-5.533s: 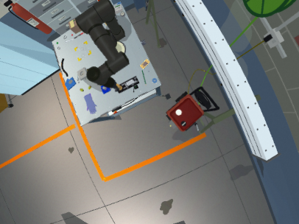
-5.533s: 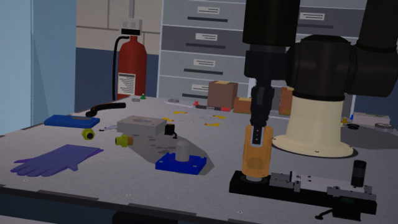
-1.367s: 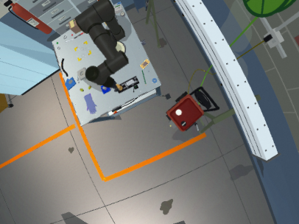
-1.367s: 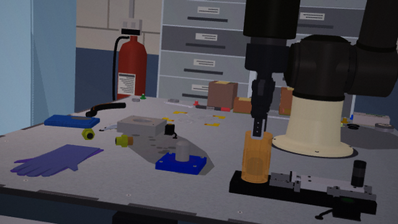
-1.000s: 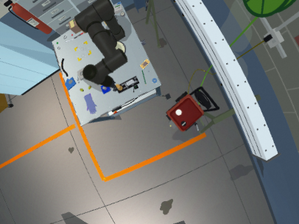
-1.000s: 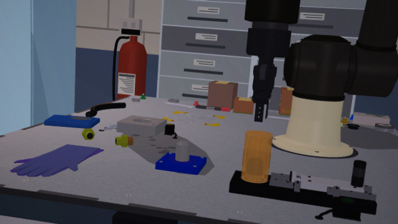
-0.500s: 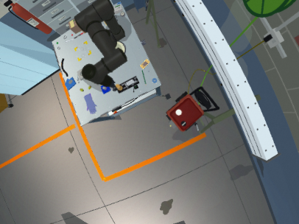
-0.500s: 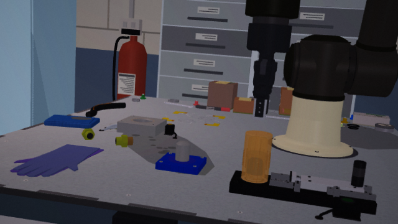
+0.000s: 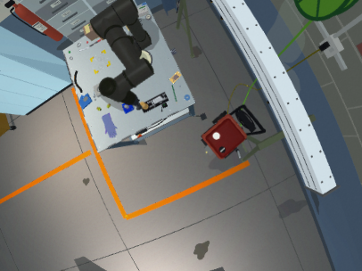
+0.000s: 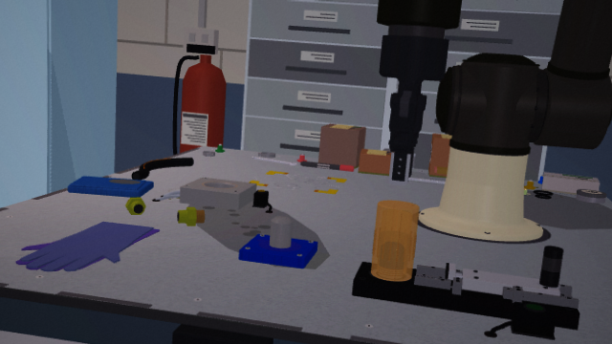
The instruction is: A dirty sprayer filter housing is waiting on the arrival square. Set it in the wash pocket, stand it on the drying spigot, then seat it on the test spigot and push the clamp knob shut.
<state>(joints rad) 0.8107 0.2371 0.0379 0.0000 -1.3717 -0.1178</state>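
Observation:
The test spigot is hidden inside the translucent orange filter housing (image 10: pixel 394 240), which stands upright on the left end of the black clamp fixture (image 10: pixel 466 298) near the table's front edge. From above, the housing (image 9: pixel 143 105) shows just past the arm's wrist. My gripper (image 10: pixel 401 171) hangs a short way above the housing, open and empty. The black clamp knob (image 10: pixel 551 265) stands at the fixture's right end, apart from the housing. The grey drying spigot on its blue base (image 10: pixel 280 244) and the grey wash pocket block (image 10: pixel 218 192) lie to the left.
The table's front edge runs just below the clamp fixture. The arm's cream base (image 10: pixel 483 196) rises right behind the housing. A purple glove (image 10: pixel 86 244), a blue pad (image 10: pixel 110 186), yellow fittings (image 10: pixel 190 215), cardboard boxes (image 10: pixel 341 144) and a fire extinguisher (image 10: pixel 202 105) lie farther off.

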